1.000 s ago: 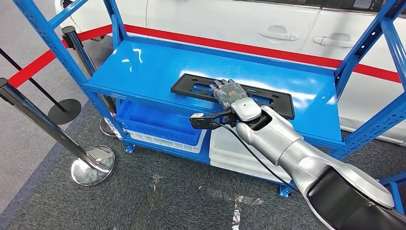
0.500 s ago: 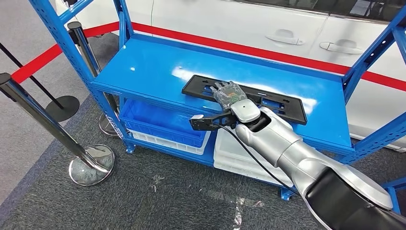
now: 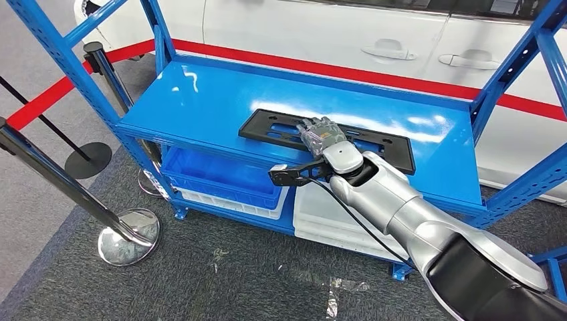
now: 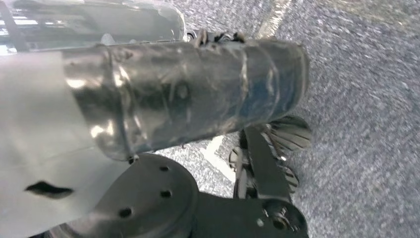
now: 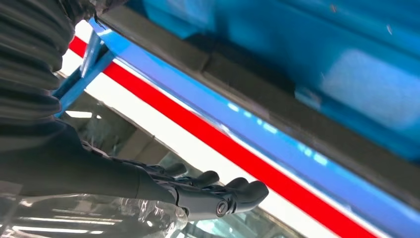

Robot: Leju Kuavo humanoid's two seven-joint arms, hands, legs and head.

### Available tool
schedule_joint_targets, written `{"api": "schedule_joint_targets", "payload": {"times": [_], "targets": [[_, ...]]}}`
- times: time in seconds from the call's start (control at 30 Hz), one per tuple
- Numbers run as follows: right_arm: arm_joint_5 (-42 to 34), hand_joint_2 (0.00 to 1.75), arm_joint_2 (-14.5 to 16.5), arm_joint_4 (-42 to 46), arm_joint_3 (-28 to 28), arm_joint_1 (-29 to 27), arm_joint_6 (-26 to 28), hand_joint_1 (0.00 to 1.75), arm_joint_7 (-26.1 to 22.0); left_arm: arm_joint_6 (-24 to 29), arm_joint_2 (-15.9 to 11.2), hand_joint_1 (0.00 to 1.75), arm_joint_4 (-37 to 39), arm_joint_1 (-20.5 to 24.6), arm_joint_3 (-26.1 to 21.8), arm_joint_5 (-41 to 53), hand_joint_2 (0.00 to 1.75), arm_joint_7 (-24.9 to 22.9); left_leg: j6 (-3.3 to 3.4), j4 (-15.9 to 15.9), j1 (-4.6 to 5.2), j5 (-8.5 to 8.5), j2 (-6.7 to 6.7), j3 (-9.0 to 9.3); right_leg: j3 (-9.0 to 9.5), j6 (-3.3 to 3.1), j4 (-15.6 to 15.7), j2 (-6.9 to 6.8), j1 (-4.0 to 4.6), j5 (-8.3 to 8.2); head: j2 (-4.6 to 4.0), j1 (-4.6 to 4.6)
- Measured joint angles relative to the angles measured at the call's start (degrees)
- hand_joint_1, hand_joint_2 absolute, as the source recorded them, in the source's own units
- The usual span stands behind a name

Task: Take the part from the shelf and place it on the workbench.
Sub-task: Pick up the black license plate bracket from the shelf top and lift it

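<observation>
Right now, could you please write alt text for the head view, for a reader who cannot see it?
The robot's right hand rests on a flat black part lying on the top level of a blue metal shelf. A blue bin sits on the level below, a white car stands behind a red barrier belt, and chrome barrier posts stand at the left.

We find no legible text, label, brand mark, number or sign in any view. The black part [image 3: 325, 139], the blue shelf [image 3: 200, 100] and the white car body [image 3: 321, 30] behind it carry no lettering that we can read.
</observation>
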State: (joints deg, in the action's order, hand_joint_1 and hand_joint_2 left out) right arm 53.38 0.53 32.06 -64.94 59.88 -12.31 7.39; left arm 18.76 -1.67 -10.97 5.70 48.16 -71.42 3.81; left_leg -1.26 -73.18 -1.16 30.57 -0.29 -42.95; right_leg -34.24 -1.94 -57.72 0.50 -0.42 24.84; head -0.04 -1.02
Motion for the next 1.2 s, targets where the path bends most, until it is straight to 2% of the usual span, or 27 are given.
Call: {"api": "schedule_joint_targets", "payload": {"times": [0.07,0.1,0.13,0.17,0.23,0.3,0.37,0.43,0.47,0.5,0.53,0.6,0.63,0.67,0.73,0.8,0.87,0.9,0.93,0.97,1.0,1.03,1.1,1.13,1.17,1.2], "targets": [[0.6,1.75,-0.1,-0.2,-0.1,-0.1,-0.4,0.00,0.4,0.2,0.0,0.00,0.0,-0.1,0.0,-0.1,0.00,0.0,-0.05,6.7,-0.16,-4.11,0.03,2.75,0.21,0.39,-0.5,0.15,-0.12,0.60,0.00,0.00],[0.7,1.75,-0.2,-0.3,-0.1,0.0,-0.6,0.00,0.7,0.3,-0.1,0.00,0.0,-0.1,0.0,-0.1,0.00,0.0,0.04,10.1,-0.11,-5.36,0.04,4.43,0.17,0.70,-0.9,0.22,-0.02,0.95,0.00,-0.05],[0.9,1.75,-0.3,-0.5,-0.1,0.1,-0.8,0.00,1.0,0.3,-0.1,0.00,0.0,0.0,0.0,-0.1,0.00,0.0,0.27,12.4,-0.05,-5.94,0.02,5.58,0.08,1.03,-1.2,0.26,0.07,1.23,0.01,-0.07],[1.0,1.75,-0.5,-0.6,-0.1,0.1,-1.0,0.00,1.2,0.4,-0.1,0.00,0.0,0.0,0.0,-0.1,0.00,0.0,0.53,13.5,0.06,-5.83,-0.03,6.11,-0.01,1.33,-1.4,0.26,0.19,1.41,0.01,-0.07],[1.3,1.75,-0.9,-0.9,-0.1,0.1,-1.4,0.00,1.4,0.5,-0.1,0.00,0.0,0.1,0.0,-0.2,0.00,0.0,1.25,13.6,0.20,-5.60,-0.13,6.25,0.00,1.81,-1.3,0.24,0.25,1.49,0.01,-0.04],[1.6,1.75,-1.4,-1.1,-0.1,0.2,-1.8,0.00,1.6,0.6,-0.1,0.00,0.0,0.0,0.0,-0.2,0.00,0.0,1.97,14.0,0.08,-5.62,-0.12,6.65,-0.38,2.32,-2.4,0.14,0.12,2.36,0.01,0.08],[2.0,1.75,-2.0,-1.3,-0.2,0.3,-2.2,0.00,1.7,0.7,-0.1,0.00,0.0,-0.1,0.0,-0.3,0.00,0.0,2.60,14.3,-0.05,-5.57,-0.07,7.07,-2.88,2.79,-7.5,0.04,-0.05,4.88,0.00,0.25],[2.2,1.75,-2.4,-1.6,-0.2,0.0,-2.6,0.00,1.8,0.7,-0.1,0.00,0.0,0.0,0.0,-0.3,0.00,0.0,2.97,14.4,0.00,-5.36,-0.05,7.27,-6.75,3.08,-14.4,0.01,-0.15,7.21,0.00,0.30],[2.3,1.75,-2.6,-1.7,-0.2,-0.3,-2.8,0.00,1.9,0.7,-0.1,0.00,0.0,0.0,0.0,-0.4,0.00,0.0,3.06,14.4,0.02,-5.23,-0.07,7.40,-8.07,3.16,-16.4,0.00,-0.19,7.34,0.00,0.30],[2.3,1.75,-2.8,-1.9,-0.3,-0.5,-2.9,0.00,1.9,0.8,-0.1,0.00,0.0,0.0,0.0,-0.5,0.00,0.0,3.09,14.4,0.03,-5.08,-0.11,7.58,-8.51,3.18,-16.5,-0.01,-0.23,6.47,0.00,0.31],[2.3,1.75,-3.0,-2.0,-0.4,-0.7,-2.9,0.00,2.0,0.8,-0.1,0.00,0.0,-0.1,0.0,-0.6,0.00,0.0,3.04,14.3,0.03,-4.92,-0.17,7.81,-7.85,3.12,-14.4,-0.01,-0.25,4.63,0.00,0.32],[2.4,1.75,-3.3,-2.2,-0.5,-0.6,-3.0,0.00,2.1,0.8,-0.1,0.00,0.0,-0.1,0.0,-0.7,0.00,0.0,2.75,14.3,0.08,-4.54,-0.25,8.27,-4.74,2.75,-7.1,-0.02,-0.18,0.54,0.00,0.31],[2.4,1.75,-3.5,-2.3,-0.5,-0.5,-3.0,0.00,2.1,0.8,-0.1,0.00,0.0,-0.1,0.0,-0.8,0.00,0.0,2.53,14.3,0.17,-4.38,-0.28,8.37,-3.28,2.53,-3.9,-0.02,-0.03,-0.55,0.00,0.29],[2.4,1.75,-3.5,-2.3,-0.5,-0.3,-3.1,0.00,2.1,0.8,-0.1,0.00,0.0,-0.1,0.0,-0.8,0.00,0.0,2.27,14.3,0.24,-4.29,-0.27,8.37,-2.40,2.34,-2.0,0.01,0.14,-0.87,0.00,0.27],[2.5,1.75,-3.7,-2.4,-0.6,-0.3,-3.2,0.00,2.1,0.8,-0.1,0.00,0.0,0.1,0.0,-0.8,0.00,0.0,1.68,14.5,0.37,-4.24,-0.26,8.41,-1.90,2.03,-1.0,0.12,0.38,-0.49,0.01,0.22],[2.6,1.75,-4.0,-2.6,-0.6,-0.5,-3.3,0.00,2.2,0.9,-0.1,0.00,0.0,0.1,-0.1,-0.9,0.00,0.0,1.10,14.1,0.44,-3.73,0.00,8.33,-1.39,1.58,-0.5,0.13,0.05,-0.58,0.01,0.19],[3.0,1.75,-4.4,-2.8,-0.6,-0.7,-3.6,0.00,2.4,1.0,-0.1,0.00,0.0,0.0,-0.1,-1.0,0.00,0.0,0.73,10.1,0.43,-1.57,0.27,6.55,-0.75,0.98,0.0,0.08,-0.27,-0.56,0.01,0.12],[3.2,1.75,-4.7,-2.9,-0.6,-0.9,-3.8,0.31,2.6,1.1,-0.1,0.00,0.0,-0.1,-0.1,-1.1,0.00,0.0,0.64,6.6,0.38,0.00,0.31,4.81,-0.60,0.75,0.0,0.08,-0.22,-0.44,0.00,0.09],[3.4,1.75,-4.9,-3.0,-0.6,-1.3,-4.0,0.73,2.7,1.2,-0.1,0.00,0.0,-0.1,-0.1,-1.1,0.00,0.0,0.58,2.8,0.35,1.41,0.30,2.74,-0.51,0.54,0.0,0.07,-0.16,-0.32,0.00,0.08],[3.6,1.75,-5.2,-3.1,-0.6,-1.6,-4.2,1.15,2.8,1.4,-0.1,0.00,0.0,-0.1,-0.1,-1.2,0.00,0.0,0.52,-0.1,0.33,2.10,0.30,0.98,-0.40,0.45,-0.1,0.09,-0.10,-0.17,0.00,0.09],[3.8,1.75,-5.4,-3.1,-0.6,-2.1,-4.4,1.59,2.8,1.5,-0.1,0.00,0.0,-0.1,-0.1,-1.2,0.00,0.0,0.50,-1.2,0.32,1.72,0.30,0.00,-0.25,0.42,-0.2,0.12,-0.07,0.02,0.00,0.08],[4.0,1.75,-5.7,-3.2,-0.6,-2.5,-4.7,1.71,2.8,1.7,-0.1,0.00,0.0,-0.1,-0.1,-1.2,0.00,0.0,0.52,0.0,0.31,0.12,0.30,0.23,-0.02,0.48,-0.3,0.19,-0.08,0.27,0.00,0.07],[4.0,1.75,-6.2,-3.2,-0.6,-2.9,-5.2,1.75,2.9,1.9,-0.1,0.00,0.0,-0.1,-0.2,-1.2,0.00,0.1,0.71,6.9,0.29,-4.18,0.29,3.17,0.57,0.83,-0.6,0.31,-0.16,0.96,0.00,0.08],[3.8,1.75,-6.5,-3.3,-0.6,-3.0,-5.4,1.75,2.9,2.0,-0.1,0.00,0.0,-0.1,-0.2,-1.2,0.00,0.2,0.86,10.3,0.30,-5.39,0.25,4.83,0.69,1.13,-0.9,0.38,-0.01,1.33,0.00,0.09],[3.5,1.75,-6.6,-3.3,-0.6,-3.1,-5.6,1.75,3.0,2.0,-0.1,0.00,0.0,-0.1,-0.2,-1.2,0.00,0.3,1.05,12.3,0.34,-5.76,0.19,5.84,0.70,1.41,-1.1,0.42,0.08,1.59,0.01,0.12],[3.3,1.75,-6.8,-3.3,-0.6,-3.2,-5.7,1.75,3.1,2.0,-0.1,0.00,0.0,0.0,-0.2,-1.2,0.00,0.4,1.27,13.1,0.42,-5.45,0.11,6.30,0.67,1.67,-1.2,0.44,0.21,1.75,0.01,0.16]]}}
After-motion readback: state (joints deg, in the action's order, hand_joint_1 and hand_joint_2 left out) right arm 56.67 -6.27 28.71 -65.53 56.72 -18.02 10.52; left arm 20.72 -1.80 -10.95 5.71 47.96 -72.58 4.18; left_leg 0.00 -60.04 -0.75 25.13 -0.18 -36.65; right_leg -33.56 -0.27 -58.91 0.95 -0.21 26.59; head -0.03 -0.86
